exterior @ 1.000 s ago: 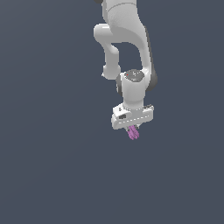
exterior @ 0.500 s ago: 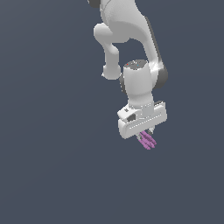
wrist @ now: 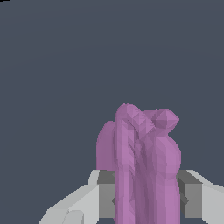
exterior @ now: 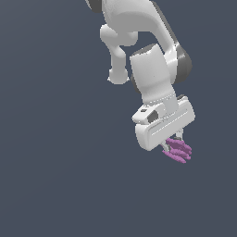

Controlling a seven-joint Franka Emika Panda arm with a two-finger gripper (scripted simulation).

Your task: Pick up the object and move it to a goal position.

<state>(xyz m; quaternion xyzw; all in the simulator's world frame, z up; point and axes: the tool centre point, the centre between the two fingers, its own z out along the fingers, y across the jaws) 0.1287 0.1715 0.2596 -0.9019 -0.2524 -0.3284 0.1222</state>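
While clamped, object [wrist: 142, 166] sits btwn gripper [exterior: 172, 147] fingers.

Below my claw I see only a plain, flat, dark slate-grey surface [exterior: 55, 176], uniform in both the exterior and wrist views. I cannot tell whether it is a floor or a tabletop. I can make out nothing lying directly on it.

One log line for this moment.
hand: shut on small purple-pink lobed object | object: between finger pads, off surface | goal: not visible
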